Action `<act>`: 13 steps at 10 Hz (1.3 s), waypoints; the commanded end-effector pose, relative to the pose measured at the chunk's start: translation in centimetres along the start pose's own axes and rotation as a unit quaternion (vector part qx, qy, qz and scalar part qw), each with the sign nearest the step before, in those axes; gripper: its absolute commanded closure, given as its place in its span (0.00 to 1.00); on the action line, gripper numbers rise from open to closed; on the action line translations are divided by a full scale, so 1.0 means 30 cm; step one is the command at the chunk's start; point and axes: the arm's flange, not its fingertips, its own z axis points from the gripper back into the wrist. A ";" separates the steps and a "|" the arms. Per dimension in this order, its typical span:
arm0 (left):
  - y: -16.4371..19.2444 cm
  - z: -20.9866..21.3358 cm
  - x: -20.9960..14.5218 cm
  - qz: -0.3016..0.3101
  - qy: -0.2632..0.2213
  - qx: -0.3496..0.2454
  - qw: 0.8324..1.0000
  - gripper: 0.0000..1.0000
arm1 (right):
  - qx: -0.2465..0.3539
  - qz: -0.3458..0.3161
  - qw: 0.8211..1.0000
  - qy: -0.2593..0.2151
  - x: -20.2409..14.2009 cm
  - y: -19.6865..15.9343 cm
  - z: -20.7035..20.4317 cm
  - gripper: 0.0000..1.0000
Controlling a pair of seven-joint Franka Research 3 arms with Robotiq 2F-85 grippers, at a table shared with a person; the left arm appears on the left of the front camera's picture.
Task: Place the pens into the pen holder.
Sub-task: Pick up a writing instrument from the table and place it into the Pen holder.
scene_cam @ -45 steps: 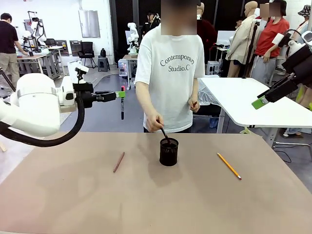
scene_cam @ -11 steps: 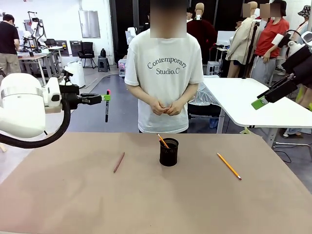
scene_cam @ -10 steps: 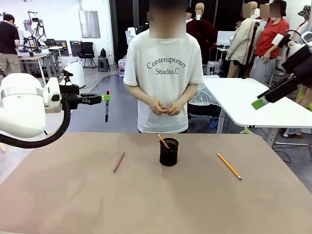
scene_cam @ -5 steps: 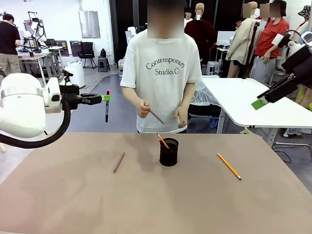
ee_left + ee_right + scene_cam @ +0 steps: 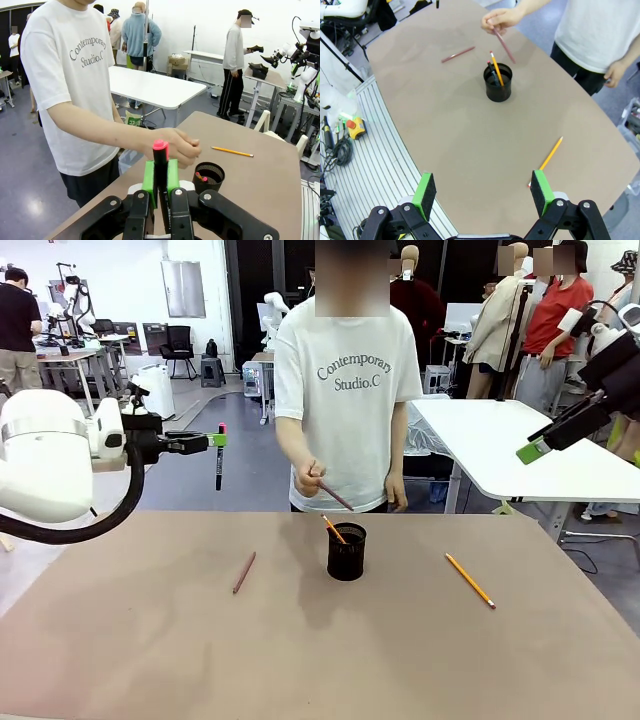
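The pen holder (image 5: 346,552) stands mid-way across the table (image 5: 150,660), a pencil (image 5: 334,529) leaning inside it. A loose pen (image 5: 244,572) lies to its left, a second pencil (image 5: 470,580) to its right. Behind and above it, the person's hand (image 5: 310,476) holds a raised pen (image 5: 336,497). Far left, the left gripper (image 5: 218,440) clamps a hanging pen (image 5: 219,465).

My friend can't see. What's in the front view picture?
A person's hand holds a reddish pen near the pen holder, which has an orange pencil in it. The left gripper, raised at the left, grips a dark pink-tipped pen; a brown pen and a yellow pencil lie on the table.
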 end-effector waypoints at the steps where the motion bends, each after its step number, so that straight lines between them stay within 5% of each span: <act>1: 0.000 0.001 0.004 0.000 -0.003 -0.004 1.000 1.00 | 0.008 -0.001 1.000 -0.008 0.006 0.002 0.001 0.00; 13: 0.000 0.001 0.004 0.000 -0.003 -0.004 1.000 1.00 | 0.008 -0.001 1.000 -0.008 0.006 0.002 0.001 0.00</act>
